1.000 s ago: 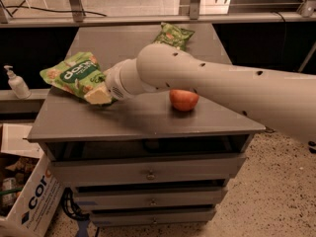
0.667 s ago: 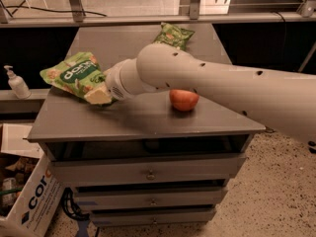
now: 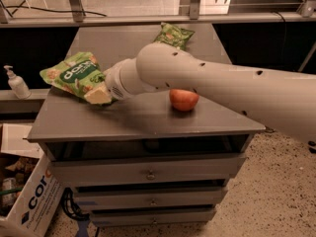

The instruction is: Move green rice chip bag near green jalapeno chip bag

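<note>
The green rice chip bag, puffy light green with a dark green oval logo, lies at the left edge of the grey cabinet top. The green jalapeno chip bag, smaller and darker, lies at the back middle of the top. My gripper is at the right lower corner of the rice chip bag, touching it; the white arm reaches in from the right and hides the wrist and part of the bag.
A red apple sits on the top just right of centre, under my arm. A soap dispenser stands on a ledge to the left. A cardboard box sits on the floor at lower left. Drawers front the cabinet.
</note>
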Motion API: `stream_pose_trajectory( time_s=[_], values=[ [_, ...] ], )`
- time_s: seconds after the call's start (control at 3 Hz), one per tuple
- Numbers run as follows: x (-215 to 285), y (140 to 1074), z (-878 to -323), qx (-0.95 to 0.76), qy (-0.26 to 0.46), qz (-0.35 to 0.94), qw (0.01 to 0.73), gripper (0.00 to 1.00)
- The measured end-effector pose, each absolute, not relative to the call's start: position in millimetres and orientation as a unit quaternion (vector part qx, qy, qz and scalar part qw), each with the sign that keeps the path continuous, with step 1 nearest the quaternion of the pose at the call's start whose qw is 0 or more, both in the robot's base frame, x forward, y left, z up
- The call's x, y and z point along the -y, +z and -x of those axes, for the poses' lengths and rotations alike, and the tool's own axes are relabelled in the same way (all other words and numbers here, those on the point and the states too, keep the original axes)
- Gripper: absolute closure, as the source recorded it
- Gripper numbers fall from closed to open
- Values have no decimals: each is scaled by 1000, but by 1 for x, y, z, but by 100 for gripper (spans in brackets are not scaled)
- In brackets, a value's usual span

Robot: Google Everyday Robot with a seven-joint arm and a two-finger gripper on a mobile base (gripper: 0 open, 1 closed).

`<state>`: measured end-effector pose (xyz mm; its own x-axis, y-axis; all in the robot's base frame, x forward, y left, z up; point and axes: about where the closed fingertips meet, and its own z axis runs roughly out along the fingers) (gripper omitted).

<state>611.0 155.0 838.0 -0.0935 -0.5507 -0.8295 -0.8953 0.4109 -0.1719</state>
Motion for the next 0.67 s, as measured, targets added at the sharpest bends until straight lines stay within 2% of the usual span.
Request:
stream_pose_trajectory(
  time_s=[0.67],
  values=[
    [-130,901,-617,-682,161,507,502,100]
  ],
)
